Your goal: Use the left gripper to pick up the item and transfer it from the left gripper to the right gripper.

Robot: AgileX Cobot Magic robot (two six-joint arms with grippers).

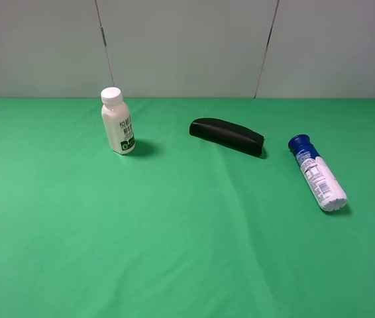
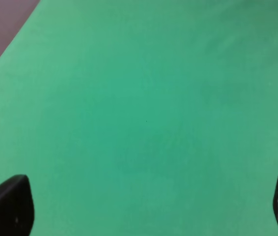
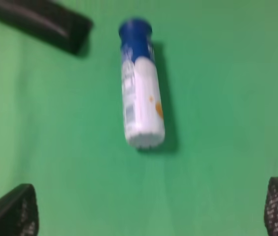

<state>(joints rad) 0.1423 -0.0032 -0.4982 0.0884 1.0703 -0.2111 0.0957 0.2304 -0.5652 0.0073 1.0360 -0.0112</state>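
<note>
The item point(image 1: 318, 174), a tall bottle with a dark blue cap, blue upper part and white printed body, lies on its side on the green cloth at the right. The right wrist view shows it point(image 3: 140, 86) lying ahead of my right gripper point(image 3: 151, 209), whose two black fingertips point(image 3: 11, 212) stand wide apart with nothing between them. My left gripper point(image 2: 149, 206) is open too, with its black fingertips point(image 2: 9, 209) at the frame's corners over bare green cloth. Neither gripper shows in the exterior high view.
A small white bottle point(image 1: 118, 122) with a white cap and green mark stands upright at the back left. A long black case point(image 1: 227, 136) lies at the back middle, also in the right wrist view point(image 3: 41, 22). A green cloth point(image 1: 174, 238) covers the table.
</note>
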